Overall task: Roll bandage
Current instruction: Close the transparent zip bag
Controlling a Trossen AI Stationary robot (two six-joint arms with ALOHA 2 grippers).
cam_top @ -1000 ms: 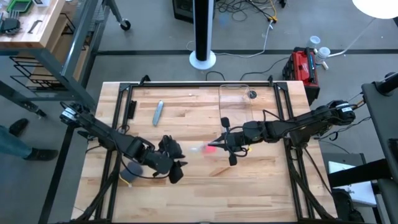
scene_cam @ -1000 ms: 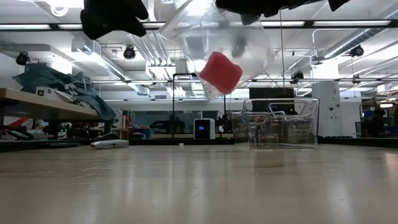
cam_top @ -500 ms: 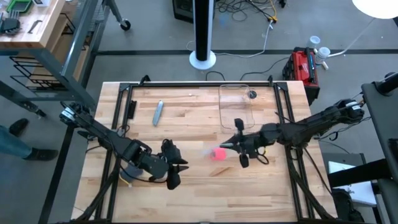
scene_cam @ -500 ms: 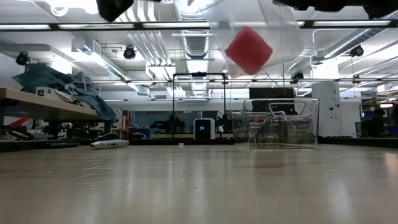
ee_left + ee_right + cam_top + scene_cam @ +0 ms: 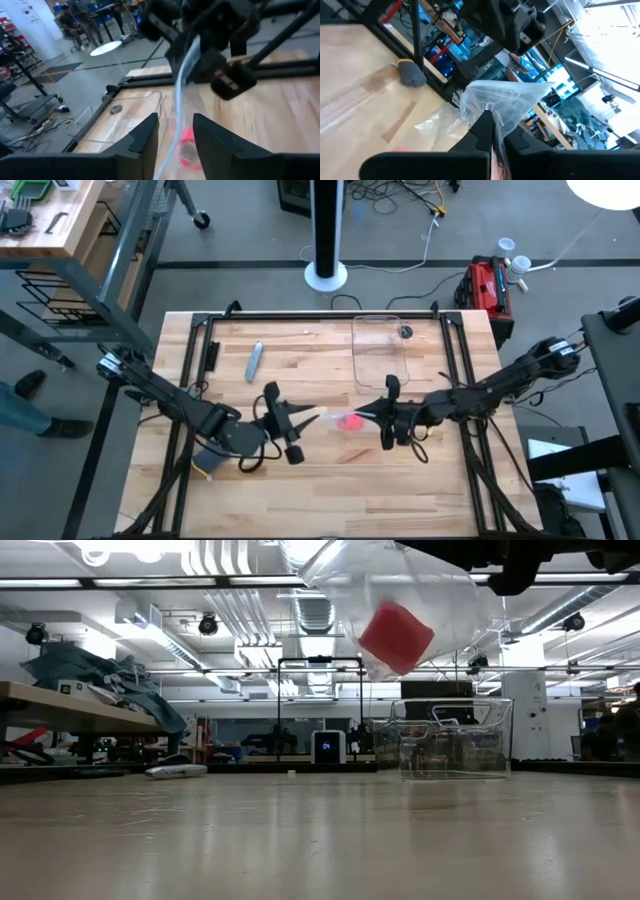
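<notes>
At the lower left of the high view a dark grey-blue lump [image 5: 207, 456] lies on the wooden worktop [image 5: 300, 480] beside the left arm. Above it, toward the upper left of the boards, rests a small grey tool [image 5: 254, 360]. The left gripper [image 5: 292, 423] sits left of centre, its fingers [image 5: 145, 140] parted narrowly around the edge of a clear plastic bag [image 5: 325, 418], which hangs in the gap between them in the left wrist view. The bag [image 5: 390, 600] is held up off the worktop by the right gripper alone at the middle of the frame. Inside it is the bandage [image 5: 349, 420], a compact pink-red roll, showing in the low view [image 5: 396, 637] near the top centre, well above the worktop. Just right of it the right gripper [image 5: 384, 420] has its fingers pressed together on the bag's other edge. A clear plastic box [image 5: 378, 350] stands at the upper centre-right of the boards.
</notes>
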